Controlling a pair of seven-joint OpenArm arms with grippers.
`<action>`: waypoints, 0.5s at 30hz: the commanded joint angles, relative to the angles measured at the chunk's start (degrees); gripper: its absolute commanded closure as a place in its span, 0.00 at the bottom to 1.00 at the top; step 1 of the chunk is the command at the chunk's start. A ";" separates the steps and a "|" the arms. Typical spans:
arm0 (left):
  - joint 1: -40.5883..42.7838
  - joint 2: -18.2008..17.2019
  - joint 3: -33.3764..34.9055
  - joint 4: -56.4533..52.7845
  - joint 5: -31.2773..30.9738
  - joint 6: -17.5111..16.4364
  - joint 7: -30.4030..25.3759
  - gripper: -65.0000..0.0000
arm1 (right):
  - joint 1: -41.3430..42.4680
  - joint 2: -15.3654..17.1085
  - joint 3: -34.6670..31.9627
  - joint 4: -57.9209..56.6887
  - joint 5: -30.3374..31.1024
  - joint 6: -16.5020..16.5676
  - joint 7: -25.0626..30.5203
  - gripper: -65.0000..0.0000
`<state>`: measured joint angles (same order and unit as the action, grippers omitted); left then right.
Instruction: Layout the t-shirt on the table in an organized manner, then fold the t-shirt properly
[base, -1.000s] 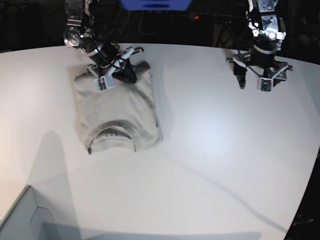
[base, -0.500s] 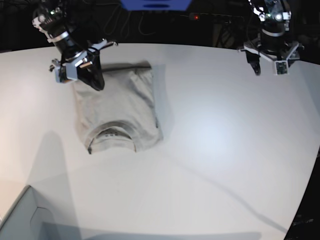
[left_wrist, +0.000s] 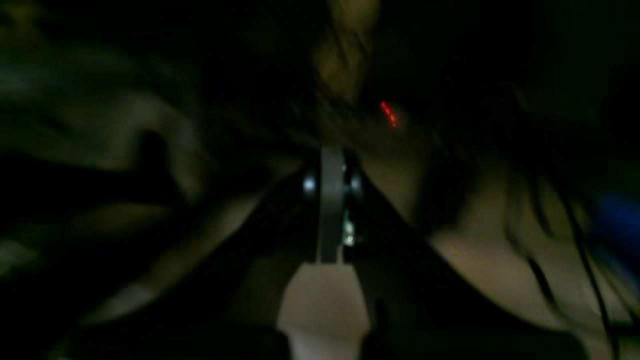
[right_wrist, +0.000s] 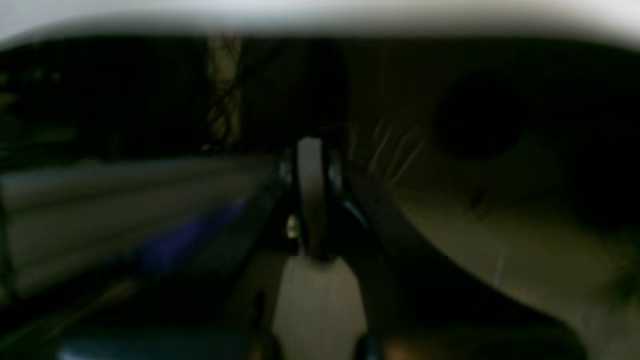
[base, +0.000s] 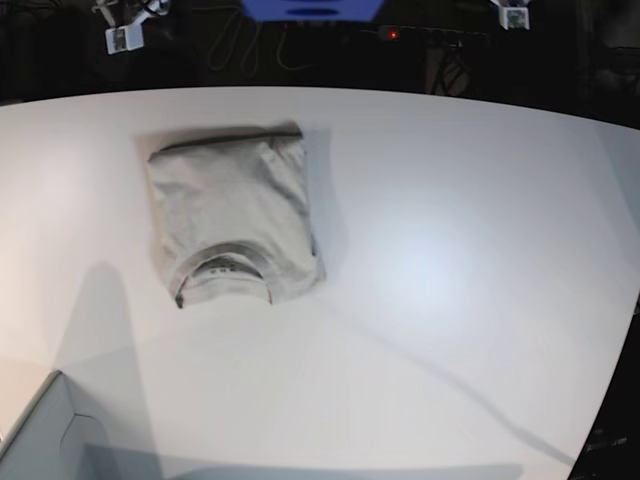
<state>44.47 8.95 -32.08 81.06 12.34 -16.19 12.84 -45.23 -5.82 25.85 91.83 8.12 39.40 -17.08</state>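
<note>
The light beige-grey t-shirt (base: 232, 215) lies folded into a neat rectangle on the back left of the white table (base: 450, 250), with its ribbed collar and neck label toward the front. Both arms are drawn back off the table; only small white parts of them show at the base view's top edge. My left gripper (left_wrist: 331, 165) is shut and empty, facing a dark, blurred background. My right gripper (right_wrist: 310, 150) is also shut and empty. Neither wrist view shows the shirt.
A grey box corner (base: 40, 440) sits at the front left. A blue object (base: 310, 8), cables and a red light (base: 393, 34) lie in the dark behind the table's far edge.
Both arms have moved back, away from the table and almost out of the base view. The right gripper left the shirt's back edge. The shirt has stayed folded in place.
</note>
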 joint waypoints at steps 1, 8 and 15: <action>-0.47 0.05 0.73 -4.53 -0.34 0.32 -0.40 1.00 | -0.61 0.77 0.57 -2.21 0.54 0.60 0.86 1.00; -19.37 -7.24 6.10 -41.28 -0.51 0.32 -3.83 1.00 | 9.41 3.67 -0.48 -29.46 -0.08 0.60 8.95 1.00; -39.33 -14.53 6.01 -79.96 -0.16 0.84 -20.71 1.00 | 23.65 7.98 -1.01 -65.94 -7.99 -9.99 31.28 1.00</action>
<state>4.80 -5.32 -26.09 0.54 12.01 -15.22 -7.73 -20.51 1.43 24.62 24.95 -0.10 28.84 15.20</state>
